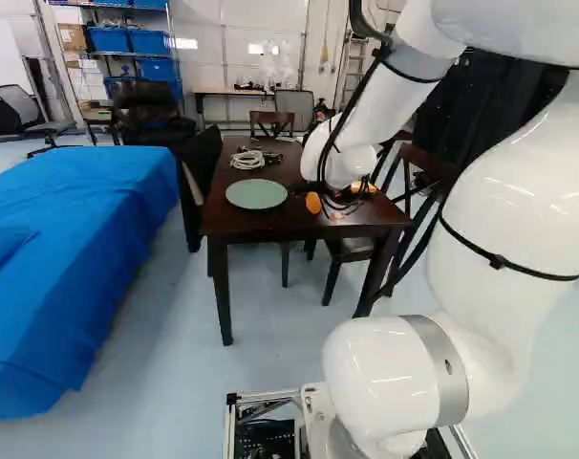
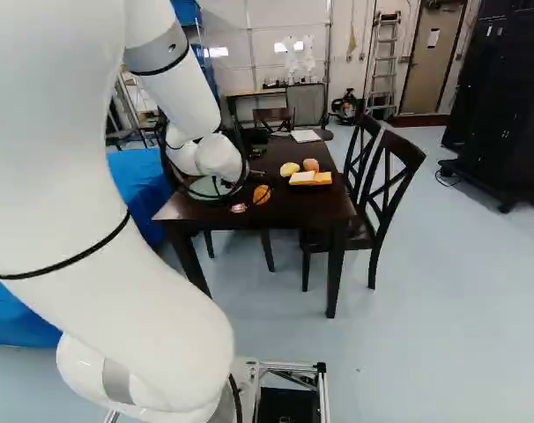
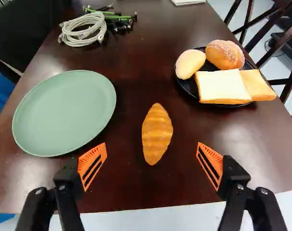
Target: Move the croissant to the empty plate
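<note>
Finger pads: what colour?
Orange pads, with dark slots; clearest in the wrist view.

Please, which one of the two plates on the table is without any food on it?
The green plate, lying beside the croissant, is bare. The black plate holds bread slices and two rolls.

I've got bare tabletop [image 3: 141,62] all round the croissant [image 3: 157,134]; the green plate [image 3: 64,113] bounds one side, the loaded black plate [image 3: 186,85] the other, coiled cable [image 3: 80,43] beyond.
</note>
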Motion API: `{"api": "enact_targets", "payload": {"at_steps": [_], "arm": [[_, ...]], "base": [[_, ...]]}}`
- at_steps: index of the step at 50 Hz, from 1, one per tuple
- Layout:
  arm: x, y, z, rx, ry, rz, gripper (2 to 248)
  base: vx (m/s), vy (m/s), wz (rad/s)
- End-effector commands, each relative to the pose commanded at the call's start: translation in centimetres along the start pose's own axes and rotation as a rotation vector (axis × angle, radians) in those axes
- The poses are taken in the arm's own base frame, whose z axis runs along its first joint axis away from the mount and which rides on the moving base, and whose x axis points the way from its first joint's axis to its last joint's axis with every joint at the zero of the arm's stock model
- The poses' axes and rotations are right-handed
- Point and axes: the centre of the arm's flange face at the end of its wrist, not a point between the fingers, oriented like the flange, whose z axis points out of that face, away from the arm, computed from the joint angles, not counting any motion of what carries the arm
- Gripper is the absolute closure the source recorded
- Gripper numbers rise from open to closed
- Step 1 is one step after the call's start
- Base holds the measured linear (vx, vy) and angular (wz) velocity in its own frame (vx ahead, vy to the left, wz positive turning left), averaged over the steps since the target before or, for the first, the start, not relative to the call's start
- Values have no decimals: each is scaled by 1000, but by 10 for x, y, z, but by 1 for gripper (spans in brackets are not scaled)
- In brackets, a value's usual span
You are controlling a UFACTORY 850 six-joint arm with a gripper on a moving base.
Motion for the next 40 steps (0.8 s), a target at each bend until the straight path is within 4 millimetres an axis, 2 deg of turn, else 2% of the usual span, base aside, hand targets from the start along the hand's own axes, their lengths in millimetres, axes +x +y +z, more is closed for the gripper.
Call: {"api": "enact_targets", "payload": {"at_steps": [40], "arm": [[48, -3, 11, 3, -228, -4, 3]], "base": [[0, 0, 0]]}}
